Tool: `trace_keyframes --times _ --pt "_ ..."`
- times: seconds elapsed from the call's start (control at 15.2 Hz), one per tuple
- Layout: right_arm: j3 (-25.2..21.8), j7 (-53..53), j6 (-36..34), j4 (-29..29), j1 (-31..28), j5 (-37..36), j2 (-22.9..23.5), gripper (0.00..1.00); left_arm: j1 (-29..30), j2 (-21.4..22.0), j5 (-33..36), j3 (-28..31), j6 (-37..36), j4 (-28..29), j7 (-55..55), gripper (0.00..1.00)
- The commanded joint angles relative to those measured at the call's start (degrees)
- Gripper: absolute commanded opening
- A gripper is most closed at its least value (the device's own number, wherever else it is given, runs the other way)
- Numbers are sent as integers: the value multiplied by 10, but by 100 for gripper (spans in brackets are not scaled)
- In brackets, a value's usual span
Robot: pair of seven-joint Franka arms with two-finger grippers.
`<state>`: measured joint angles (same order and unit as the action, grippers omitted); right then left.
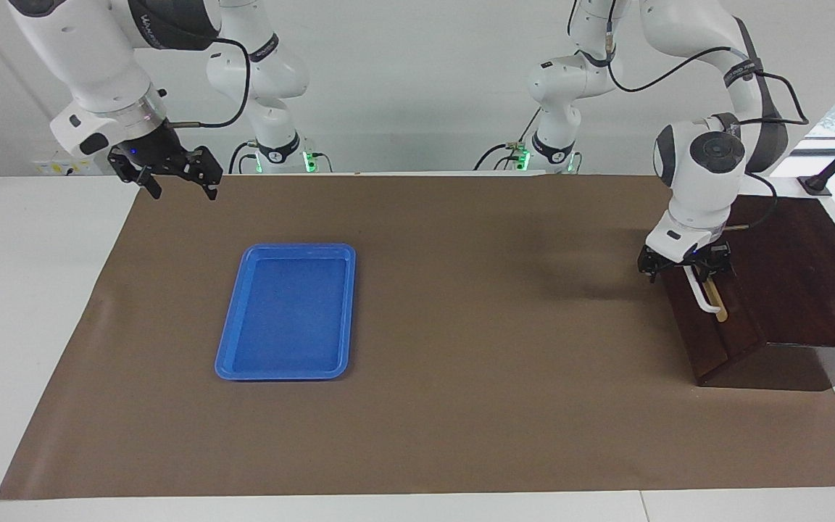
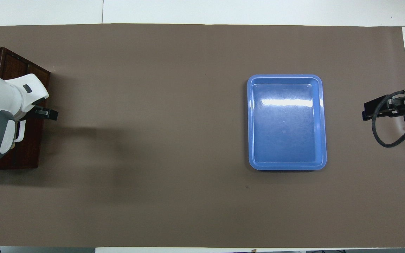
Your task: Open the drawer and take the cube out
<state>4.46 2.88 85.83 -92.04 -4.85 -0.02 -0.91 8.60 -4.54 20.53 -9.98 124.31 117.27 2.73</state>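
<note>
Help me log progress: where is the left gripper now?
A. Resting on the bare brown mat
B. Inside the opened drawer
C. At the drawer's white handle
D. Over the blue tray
C: the left gripper sits open at the white handle of the shut drawer.

The drawer (image 1: 715,326) sits closed in its box (image 1: 802,275) at the left arm's end of the table (image 1: 26,290). The tray (image 1: 285,312) lies flat on the mat (image 1: 461,362), well apart from the box, toward the right arm's end.
</note>
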Motion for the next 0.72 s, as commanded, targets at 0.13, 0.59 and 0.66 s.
trace_keyframes --times 0.13,0.59,0.66 --pt "-1 -2 11 -7 -2 2 -7 100 5 1 16 0 22 14 4 100" --pt "0 -3 11 -6 -2 3 -6 100 5 -10 16 0 38 15 3 100" --pt "0 -3 11 -6 -2 3 -6 100 6 -12 16 0 41 15 3 100"
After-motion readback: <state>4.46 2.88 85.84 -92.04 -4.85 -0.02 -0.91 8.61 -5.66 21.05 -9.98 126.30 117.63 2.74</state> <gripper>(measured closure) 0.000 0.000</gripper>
